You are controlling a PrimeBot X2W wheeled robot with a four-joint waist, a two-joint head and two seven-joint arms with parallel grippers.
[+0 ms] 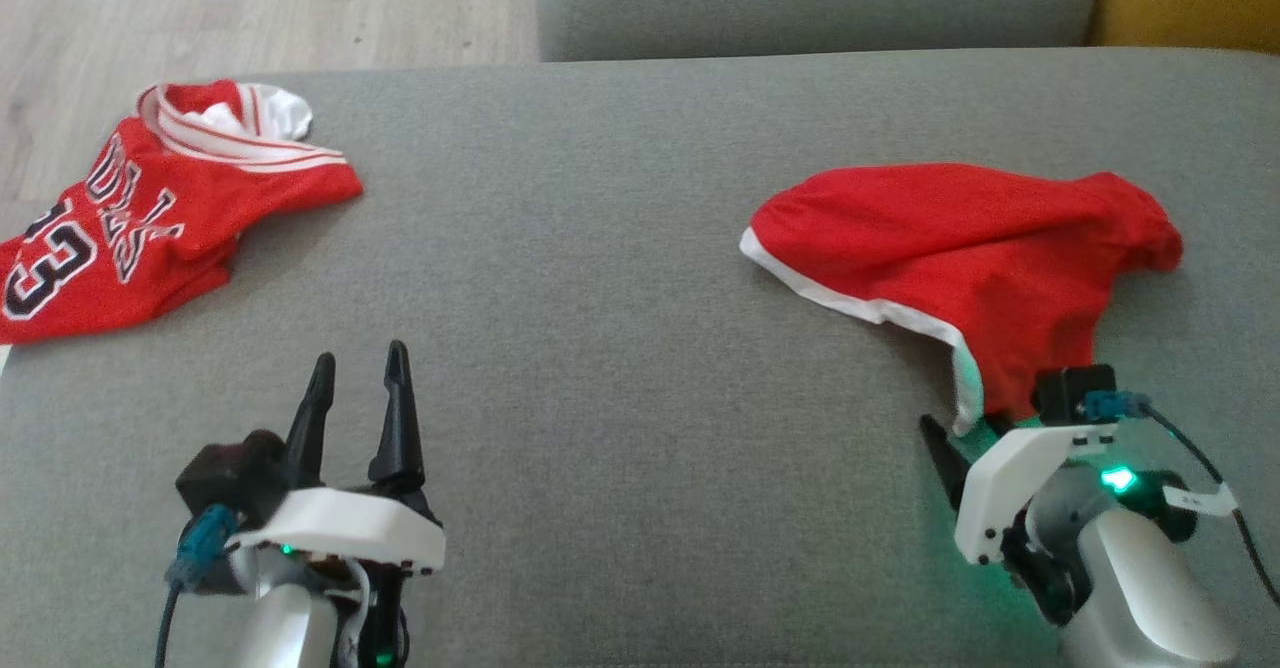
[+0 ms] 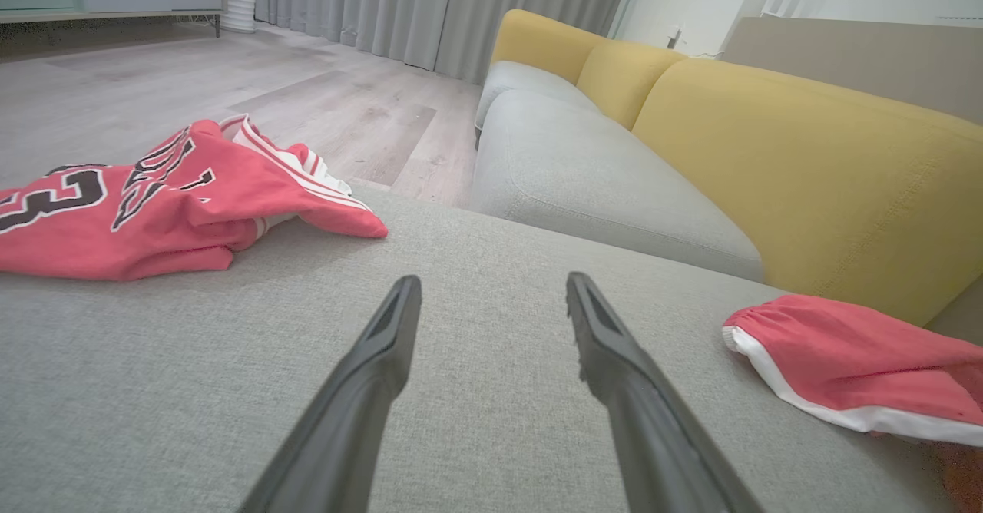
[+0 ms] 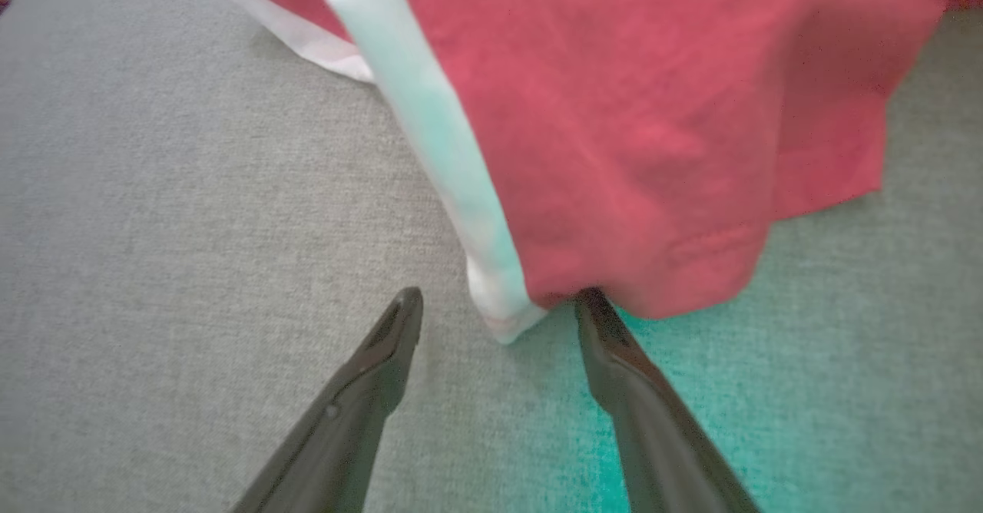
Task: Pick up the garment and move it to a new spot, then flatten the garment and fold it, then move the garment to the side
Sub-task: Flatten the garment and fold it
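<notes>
Grey sofa fabric [image 1: 620,298] lies under both grippers. Nearest, at the lower left of the head view, the left gripper [image 1: 360,353] hangs just above the cushion with its two dark fingers spread apart and nothing between them; its own wrist view shows the same gap [image 2: 492,281] over bare fabric. At the lower right, the right gripper [image 1: 975,418] has its fingers released and wide apart as well. In its wrist view [image 3: 500,295] the white-edged bottom corner of the garment [image 3: 653,114] comes down into the gap, and the red hem touches the tip of one finger, but the cloth isn't pinched. A green light on that wrist tints the cushion and the white trim.

Beyond it, the garment [image 1: 960,238] is red with a white border, bunched in a loose heap on the right side of the seat, tapering down towards the right gripper. Well apart, at the far left edge of the cushion, lies a crumpled red jersey [image 1: 130,228] with black-and-white lettering and striped trim. Farther off are a second grey cushion [image 2: 584,183], a yellow backrest [image 2: 806,175], a pale wooden floor [image 1: 250,8] and grey curtains [image 2: 430,6].
</notes>
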